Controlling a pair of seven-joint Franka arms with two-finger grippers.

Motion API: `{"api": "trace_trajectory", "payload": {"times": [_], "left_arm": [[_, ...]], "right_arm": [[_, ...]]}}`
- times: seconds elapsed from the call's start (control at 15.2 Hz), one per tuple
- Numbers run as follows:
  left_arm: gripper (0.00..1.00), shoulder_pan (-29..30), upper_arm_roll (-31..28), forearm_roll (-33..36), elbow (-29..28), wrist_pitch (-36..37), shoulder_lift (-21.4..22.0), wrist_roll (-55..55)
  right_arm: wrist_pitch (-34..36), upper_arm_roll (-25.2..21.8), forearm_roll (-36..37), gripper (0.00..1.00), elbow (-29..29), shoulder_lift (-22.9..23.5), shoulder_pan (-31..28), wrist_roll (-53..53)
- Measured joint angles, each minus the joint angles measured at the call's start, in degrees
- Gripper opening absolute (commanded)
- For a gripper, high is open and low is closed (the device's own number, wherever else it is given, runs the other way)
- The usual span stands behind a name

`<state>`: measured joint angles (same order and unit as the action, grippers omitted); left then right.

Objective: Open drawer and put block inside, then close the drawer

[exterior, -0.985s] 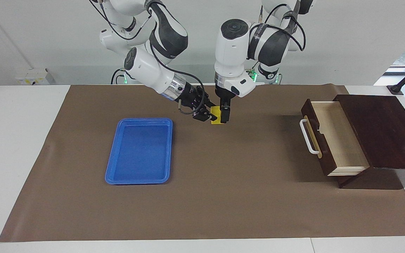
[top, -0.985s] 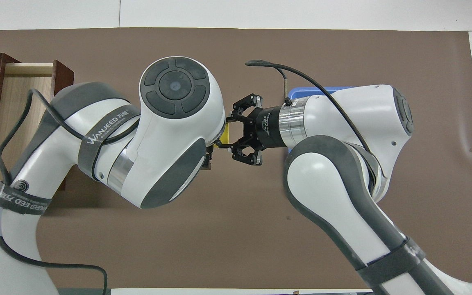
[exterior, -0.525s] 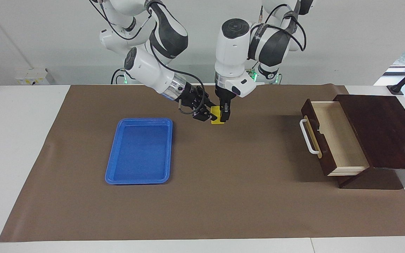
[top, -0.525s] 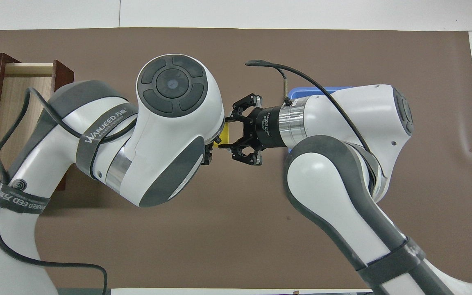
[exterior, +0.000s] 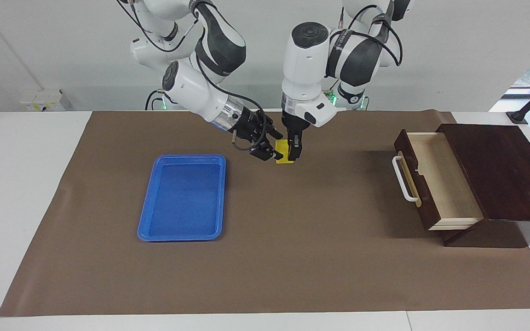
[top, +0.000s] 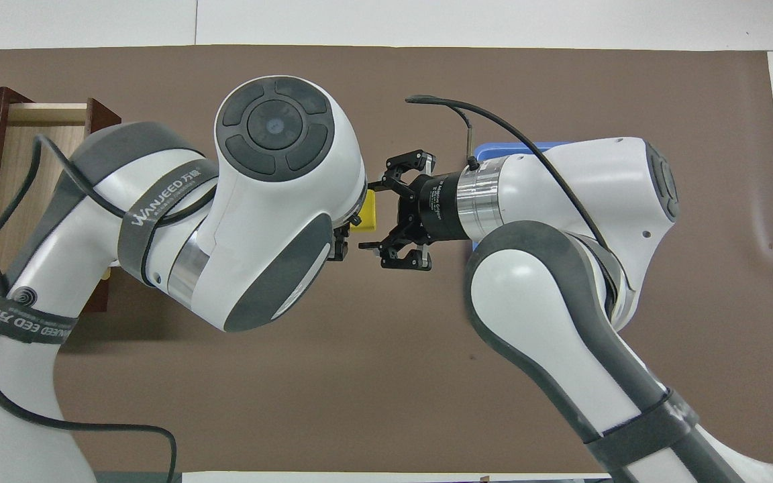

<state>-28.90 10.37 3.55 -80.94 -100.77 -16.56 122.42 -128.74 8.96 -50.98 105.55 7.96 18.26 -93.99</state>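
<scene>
The yellow block (exterior: 282,151) hangs low over the brown mat, between both grippers; it also shows in the overhead view (top: 364,211). My left gripper (exterior: 291,154) points straight down and is shut on the block. My right gripper (exterior: 274,145) comes in at a slant from the blue tray's end; its jaws stand wide open on either side of the block (top: 365,216), apart from it. The drawer (exterior: 440,179) with the white handle (exterior: 403,179) stands pulled open at the left arm's end, its pale inside bare; it also shows in the overhead view (top: 24,154).
The dark wooden box (exterior: 499,170) holds the drawer. A flat blue tray (exterior: 182,197) lies on the mat toward the right arm's end, beside the grippers; only its edge (top: 521,146) shows in the overhead view. Both arms crowd the mat's middle.
My right gripper has opened its jaws and let go of the block. My left gripper has taken hold of the block, and its arm has risen slightly.
</scene>
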Motion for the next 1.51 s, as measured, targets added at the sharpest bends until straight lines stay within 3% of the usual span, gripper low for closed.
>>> {"api": "trace_trajectory", "payload": {"times": [0.26, 0.59, 0.85, 1.12, 1.31, 1.51], "left_arm": [[0.00, 0.3, -1.2, 0.4, 0.5, 0.5, -0.3, -0.3], [0.00, 8.6, -1.8, 0.5, 1.1, 1.5, 1.2, -9.7], [0.00, 20.3, -2.2, 0.5, -0.6, 3.6, 3.2, -22.6], [0.00, 31.5, -2.2, 0.5, -7.1, 0.7, 5.3, -36.6], [0.00, 37.0, -2.2, 0.4, -10.3, -2.7, 6.0, -43.0], [0.00, 39.6, -2.2, 0.4, -11.6, -4.7, 5.9, -45.1]], "right_arm": [[1.9, -0.7, 0.3, 1.00, -0.2, -0.1, -2.9, -0.4], [12.4, -1.3, 9.2, 1.00, -2.3, -2.9, -18.1, 3.5], [22.5, -1.4, 15.6, 1.00, -2.9, -6.7, -25.5, 16.6], [31.7, -1.4, 23.8, 1.00, -4.7, -9.5, -28.8, 31.3], [38.6, -1.6, 30.3, 1.00, -7.5, -10.4, -29.9, 45.1], [43.1, -5.0, 34.0, 1.00, -10.1, -10.8, -29.1, 59.7]]}}
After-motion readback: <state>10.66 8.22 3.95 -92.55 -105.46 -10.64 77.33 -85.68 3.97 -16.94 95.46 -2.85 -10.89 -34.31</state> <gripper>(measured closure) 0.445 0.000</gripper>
